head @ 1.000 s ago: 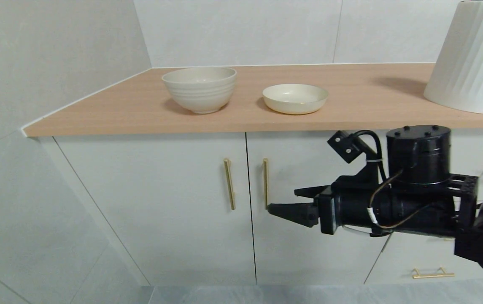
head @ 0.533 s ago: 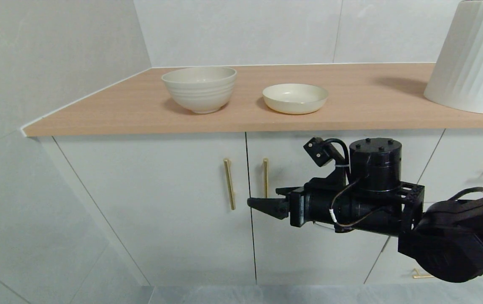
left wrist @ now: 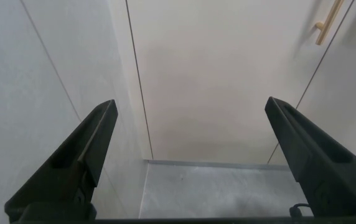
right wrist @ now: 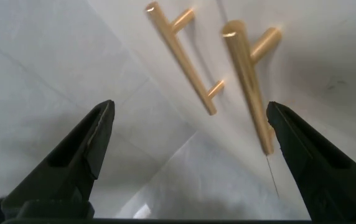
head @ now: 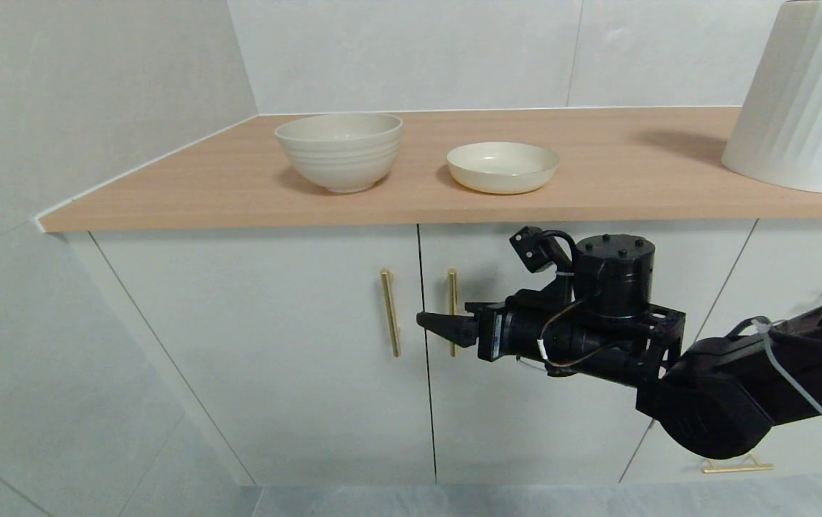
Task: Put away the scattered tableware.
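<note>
1. R gripper (head: 446, 322) is level with the cabinet doors (head: 274, 345), below the countertop (head: 597, 179); its fingers are spread wide.
2. Right-door handle (head: 452, 287) seems to sit between its fingers, contact unclear; left-door handle (head: 390, 312) is just beside.
3. L gripper (left wrist: 190, 107): fingers apart, holding nothing, facing the lower cabinet front.
4. Deep bowl (head: 339, 151) & shallow dish (head: 502, 166) are on the countertop, near each other, not touching.

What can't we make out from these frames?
Head view: the cabinet doors are closed, so the inside is hidden.
Head view: the right gripper overlaps the right door's handle; contact cannot be told.
Head view: the white ribbed container is cut off by the top and right edges.
Head view: the floor of the deep bowl is hidden by its near wall.
</note>
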